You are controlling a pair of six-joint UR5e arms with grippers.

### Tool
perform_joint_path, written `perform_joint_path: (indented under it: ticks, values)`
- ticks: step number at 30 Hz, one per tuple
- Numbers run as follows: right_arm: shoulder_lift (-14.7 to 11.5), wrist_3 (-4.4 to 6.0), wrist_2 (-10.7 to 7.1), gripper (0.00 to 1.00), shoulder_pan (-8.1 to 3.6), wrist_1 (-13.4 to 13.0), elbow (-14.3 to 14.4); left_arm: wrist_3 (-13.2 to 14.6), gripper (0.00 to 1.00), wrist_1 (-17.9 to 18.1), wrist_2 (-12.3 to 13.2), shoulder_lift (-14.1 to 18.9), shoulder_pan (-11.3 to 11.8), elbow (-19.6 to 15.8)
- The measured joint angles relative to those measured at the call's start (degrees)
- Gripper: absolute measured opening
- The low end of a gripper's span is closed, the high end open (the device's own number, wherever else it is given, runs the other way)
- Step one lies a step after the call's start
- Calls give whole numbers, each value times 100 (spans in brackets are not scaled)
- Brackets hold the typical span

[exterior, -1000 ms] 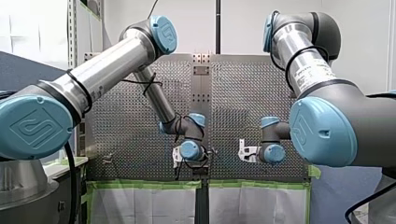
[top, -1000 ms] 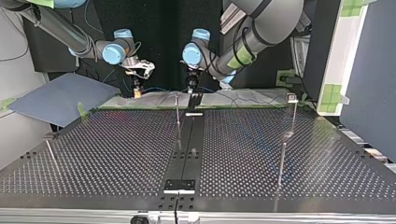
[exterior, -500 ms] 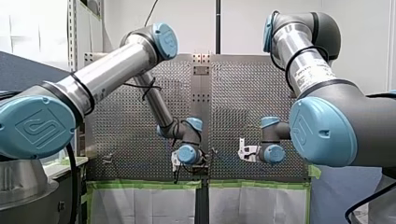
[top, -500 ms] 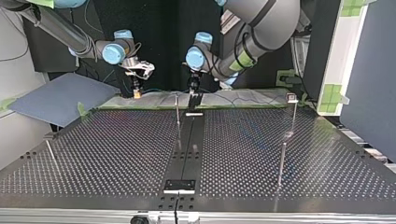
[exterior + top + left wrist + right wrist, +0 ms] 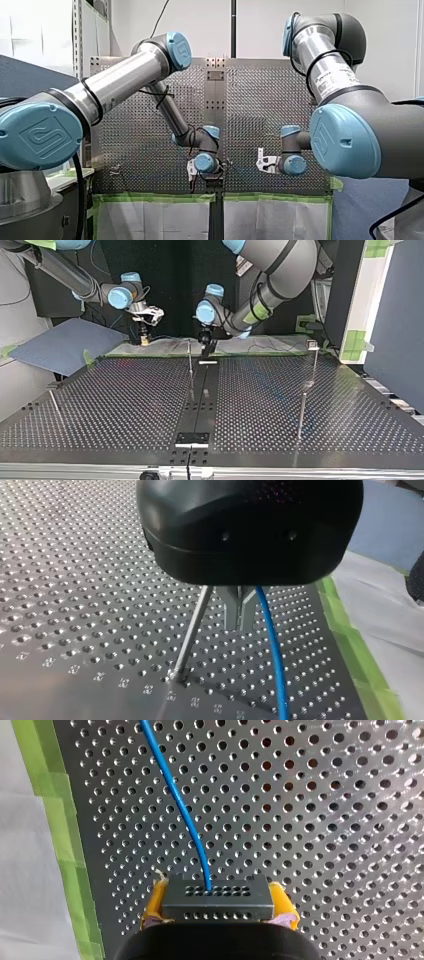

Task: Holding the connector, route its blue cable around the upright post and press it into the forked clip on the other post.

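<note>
My right gripper (image 5: 216, 917) has its yellow pads shut on a dark grey connector (image 5: 218, 898). The blue cable (image 5: 175, 800) leaves the connector and runs away over the perforated plate. In the top view this gripper (image 5: 144, 338) hangs at the far left edge of the table. My left gripper (image 5: 240, 625), black with metal fingers, is shut just beside a thin upright post (image 5: 192, 630). The blue cable (image 5: 272, 655) runs down close along the fingers; whether they pinch it I cannot tell. In the top view the left gripper (image 5: 205, 342) hovers by the post (image 5: 189, 360).
A taller post with a forked clip (image 5: 312, 344) on top stands at the top view's right. A shorter post (image 5: 301, 415) is nearer the camera and another post (image 5: 55, 406) stands at the left. Green tape (image 5: 357, 665) edges the plate. A blue-grey sheet (image 5: 60, 345) lies at the far left.
My left arm's wrist has shifted slightly sideways near the upright post and its elbow has swung. My right arm holds still with the connector.
</note>
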Motion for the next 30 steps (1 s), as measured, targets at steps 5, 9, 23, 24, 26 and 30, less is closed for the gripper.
perform_joint_path:
  ticks: [5, 9, 23, 24, 26, 30]
  values:
    - [3, 60, 69, 0, -52, -100, -4, -35, 6, -94, 89, -1, 87, 78]
    - [4, 119, 153, 0, -112, -183, -14, -41, 6, -155, 176, -2, 162, 133]
    - [10, 153, 196, 0, -203, -283, -131, -41, 2, -394, 352, -4, 325, 424]
    - [11, 153, 196, 0, -204, -292, -142, -42, 2, -405, 361, -6, 333, 437]
    - [12, 153, 197, 0, -204, -300, -156, -41, 2, -420, 369, -4, 347, 450]
    - [13, 153, 195, 0, -206, -305, -189, -29, 2, -443, 374, -4, 381, 461]
